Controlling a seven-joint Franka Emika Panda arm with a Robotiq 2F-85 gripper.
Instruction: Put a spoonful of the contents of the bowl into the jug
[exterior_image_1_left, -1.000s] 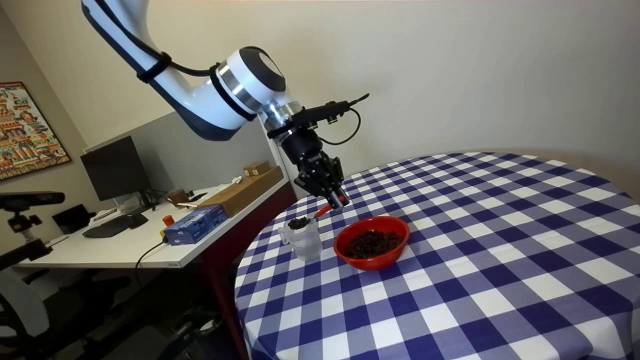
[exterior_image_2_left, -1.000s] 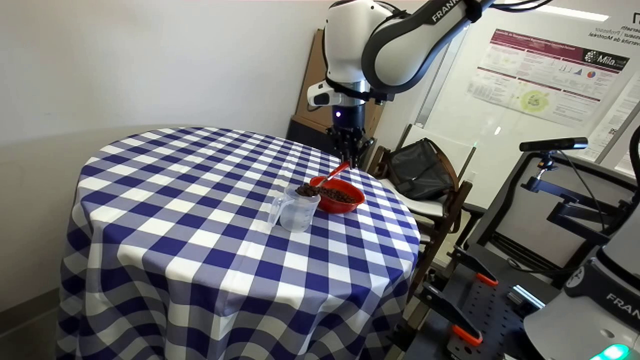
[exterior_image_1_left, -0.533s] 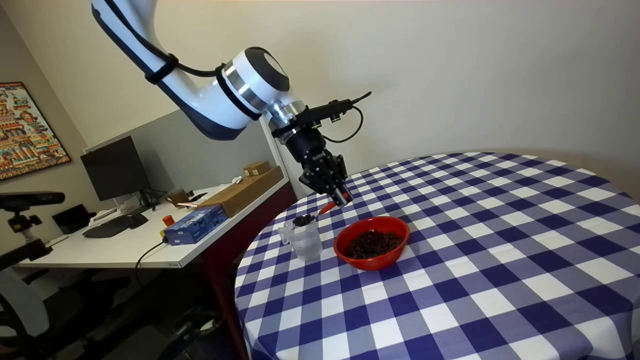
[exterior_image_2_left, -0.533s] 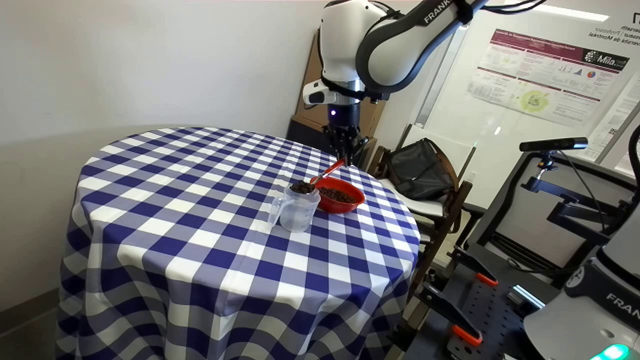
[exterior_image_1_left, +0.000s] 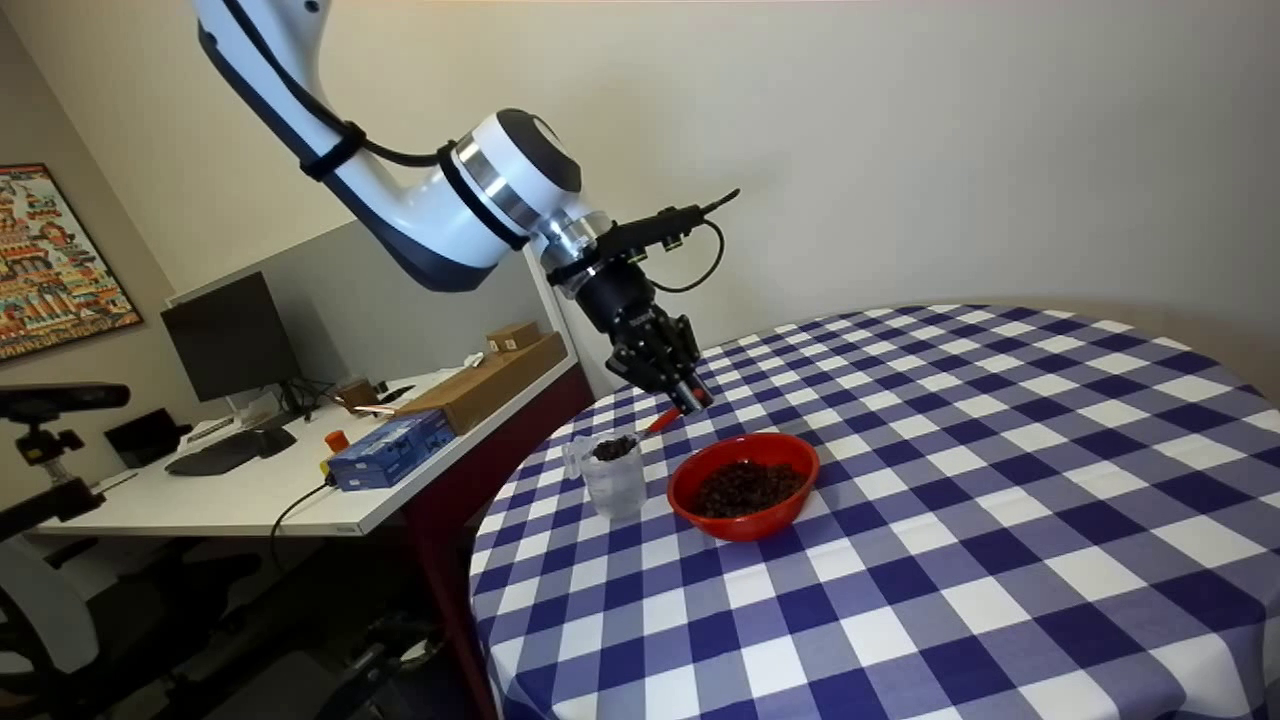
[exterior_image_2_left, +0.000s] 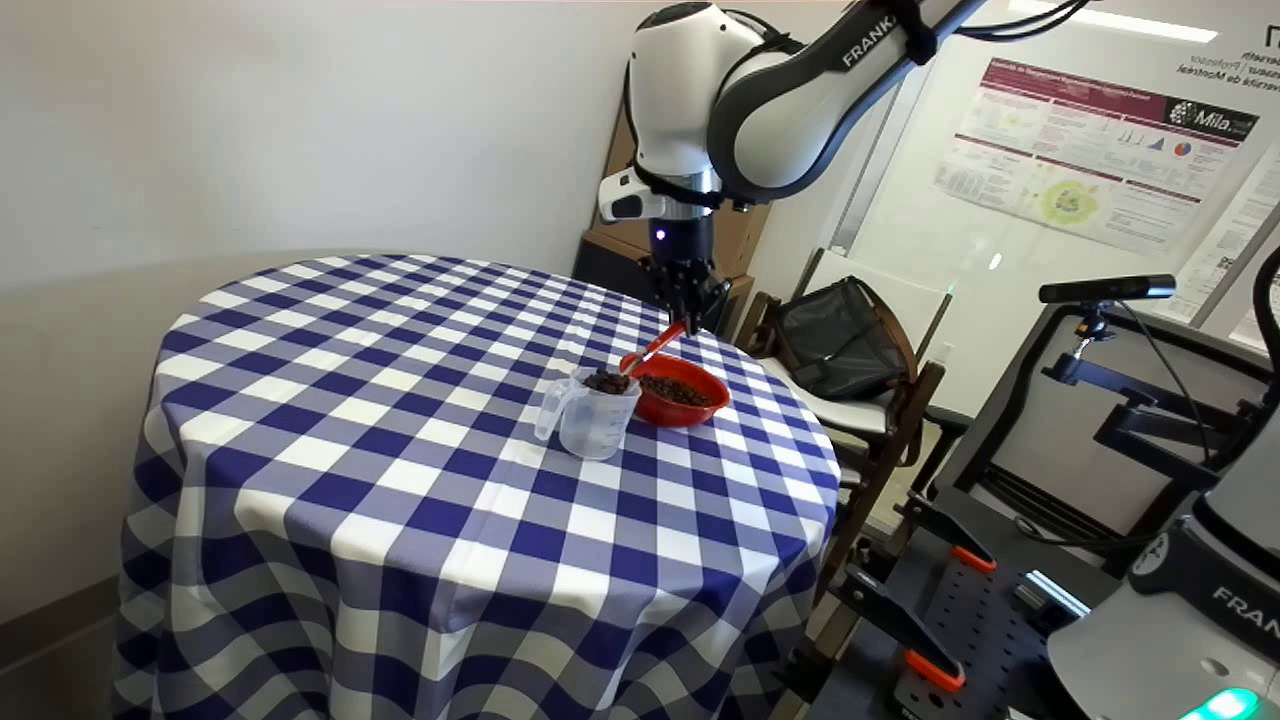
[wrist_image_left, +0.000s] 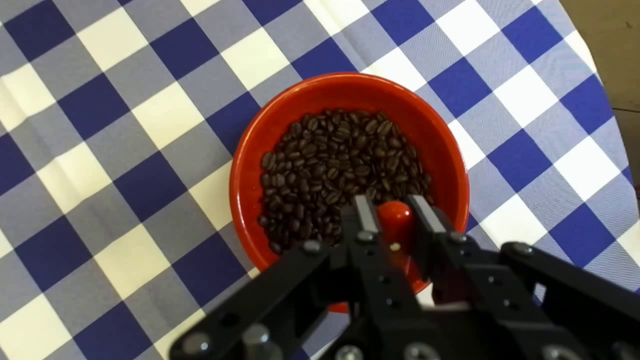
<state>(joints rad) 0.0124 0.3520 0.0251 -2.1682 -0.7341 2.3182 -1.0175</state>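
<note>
A red bowl (wrist_image_left: 250, 150) holds dark coffee beans (wrist_image_left: 325, 175), the contents, seen from above in the wrist view. My gripper (wrist_image_left: 391, 210) is shut on the red handle of a spoon (wrist_image_left: 396, 217). In an exterior view the spoon (exterior_image_2_left: 662, 342) slants down from the gripper (exterior_image_2_left: 690, 325) to the clear jug (exterior_image_2_left: 595, 425). The spoonful, a heap of beans (exterior_image_2_left: 606, 382), sits at the jug's mouth; the spoon's head is hidden under it. The jug (exterior_image_1_left: 615, 490) stands beside the bowl (exterior_image_1_left: 745, 525) and looks slightly tilted. The wrist view does not show the jug.
A blue-and-white checked tablecloth (exterior_image_1_left: 960, 480) covers the round table. A white desk (exterior_image_1_left: 300, 510) with a blue box (exterior_image_1_left: 390, 450) and a long cardboard box (exterior_image_1_left: 490, 385) stands close by. A chair with a black bag (exterior_image_2_left: 845, 340) is behind the table.
The gripper and spoon have moved slightly right in one exterior view, slightly left in another. The bean heap has sunk a little lately. The jug has shifted slightly, its handle now higher.
</note>
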